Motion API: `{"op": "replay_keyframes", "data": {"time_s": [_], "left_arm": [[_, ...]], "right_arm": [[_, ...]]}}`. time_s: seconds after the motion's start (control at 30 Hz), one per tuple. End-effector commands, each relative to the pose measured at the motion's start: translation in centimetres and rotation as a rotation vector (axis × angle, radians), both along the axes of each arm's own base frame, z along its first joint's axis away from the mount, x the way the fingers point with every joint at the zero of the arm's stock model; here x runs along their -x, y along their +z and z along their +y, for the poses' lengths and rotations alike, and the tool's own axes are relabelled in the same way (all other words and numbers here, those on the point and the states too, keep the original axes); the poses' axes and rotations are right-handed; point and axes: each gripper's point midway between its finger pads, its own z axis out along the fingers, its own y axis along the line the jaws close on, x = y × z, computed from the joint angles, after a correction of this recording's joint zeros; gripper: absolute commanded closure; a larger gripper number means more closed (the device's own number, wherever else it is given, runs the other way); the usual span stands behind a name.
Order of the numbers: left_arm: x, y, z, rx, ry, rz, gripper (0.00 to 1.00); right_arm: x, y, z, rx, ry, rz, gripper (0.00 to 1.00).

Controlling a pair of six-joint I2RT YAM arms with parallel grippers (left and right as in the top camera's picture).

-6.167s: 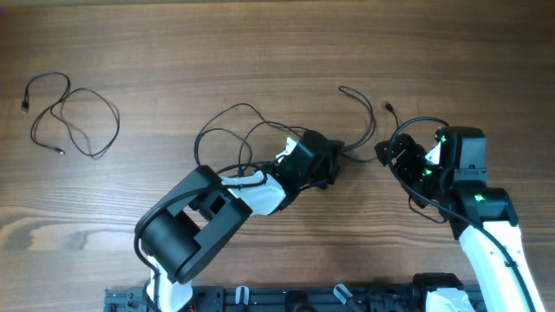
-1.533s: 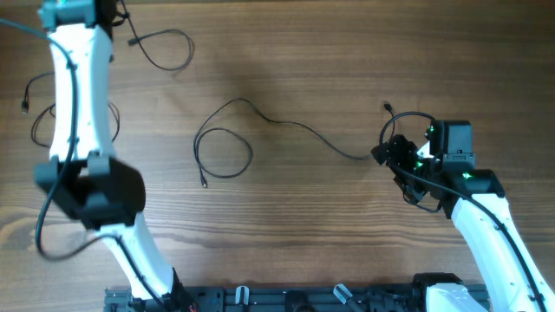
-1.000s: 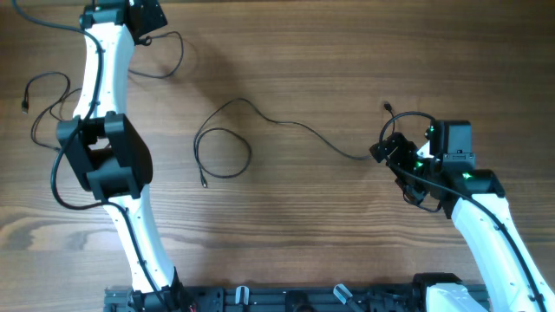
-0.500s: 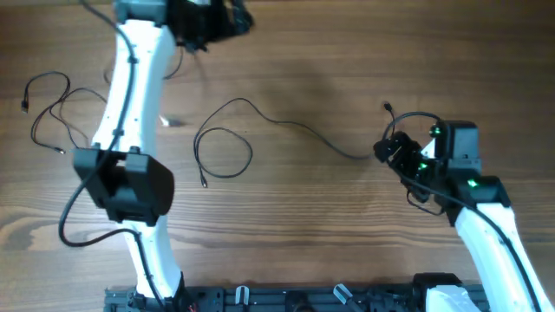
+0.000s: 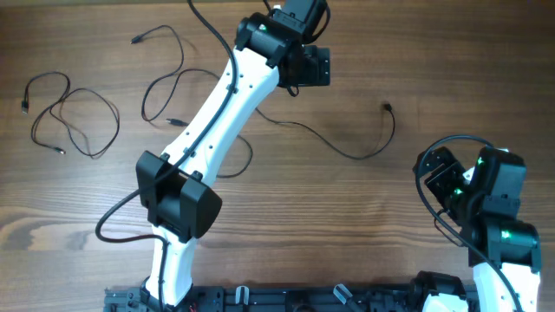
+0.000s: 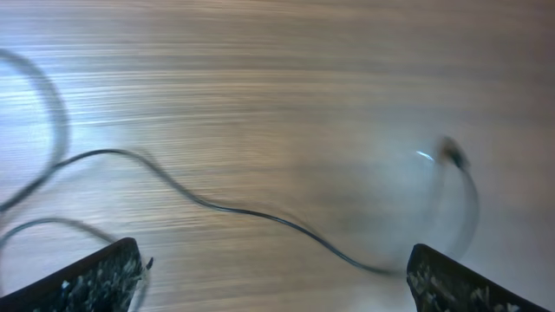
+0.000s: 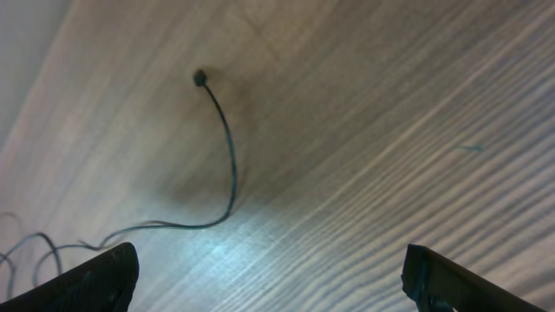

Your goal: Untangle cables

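Overhead, finds the left fingers (image 5: 314,68) swung rightward along the far edge of the desk (image 5: 486,69) since half a second ago and the right fingers (image 5: 438,169) drawn back to the near right, off the cables (image 5: 357,157): two looped at left, one mid-desk running left-right, plug end hooked toward the far side. Left wrist: shows fingers spread wide, empty, over a blurred cable crossing left-right. Right wrist: shows fingers parted, empty, a cable curving up to its plug.

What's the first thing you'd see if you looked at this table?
The long white left arm reaches slantwise across the table, with the open left gripper near the far edge. A looped black cable lies at the left, apart from a long cable curling through the middle.
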Motion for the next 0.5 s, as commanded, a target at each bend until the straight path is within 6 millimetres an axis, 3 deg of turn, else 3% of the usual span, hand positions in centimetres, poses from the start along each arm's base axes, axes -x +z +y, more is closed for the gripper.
{"op": "replay_keyframes", "data": {"time_s": [0.0, 0.1, 0.17, 0.3, 0.4, 0.47], "left_arm": [[-2.0, -0.7, 2.9, -0.037, 0.151, -0.024, 0.0], [-0.8, -1.5, 0.7, 0.072, 0.004, 0.073, 0.0], [-0.5, -2.6, 1.2, 0.032, -0.006, 0.102, 0.0], [-0.8, -3.2, 3.8, -0.084, 0.047, 0.091, 0.0], [-1.5, -1.4, 6.0, -0.089, 0.092, 0.052, 0.0], [-1.8, 0.2, 7.7, -0.073, 0.129, 0.026, 0.0]], "right_arm": [[0.0, 0.0, -0.9, 0.052, -0.009, 0.022, 0.0], [-0.3, -0.3, -0.9, 0.043, -0.017, 0.03, 0.0], [-0.4, -0.5, -1.0, 0.038, -0.022, 0.038, 0.0], [-2.5, -1.0, -0.9, 0.101, 0.097, 0.011, 0.01], [-5.2, -2.3, 0.1, 0.116, 0.25, -0.015, 0.15], [-6.7, -3.6, 0.5, 0.082, 0.273, -0.007, 0.15]]}}
